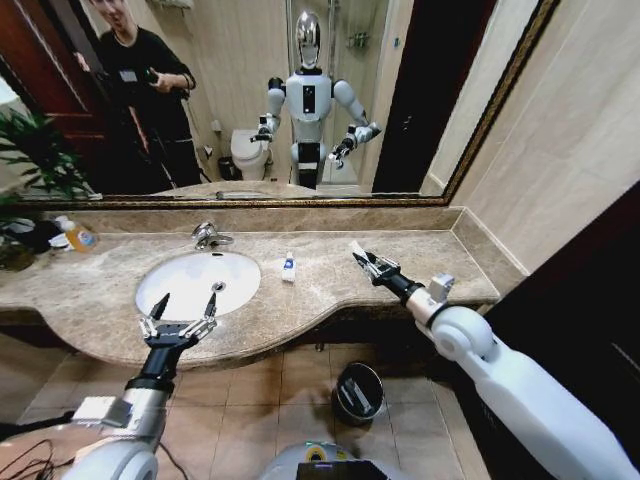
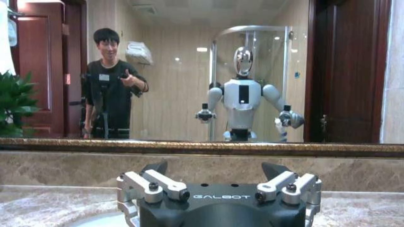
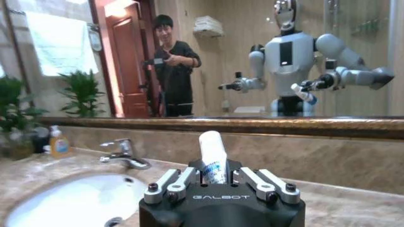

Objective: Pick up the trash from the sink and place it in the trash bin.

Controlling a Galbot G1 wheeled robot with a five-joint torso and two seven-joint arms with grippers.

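Note:
My right gripper hovers over the beige counter to the right of the sink and is shut on a white tube with a blue label, which stands up between the fingers. My left gripper hangs open over the basin's front rim, with nothing between its fingers. A second small white piece of trash with a blue label stands on the counter just right of the basin. On the floor under the counter sits the trash bin, dark and round with a shiny rim.
The chrome tap rises behind the basin. A yellow bottle and a plant sit at the counter's far left. A large mirror covers the wall behind. The counter ends at a wall on the right.

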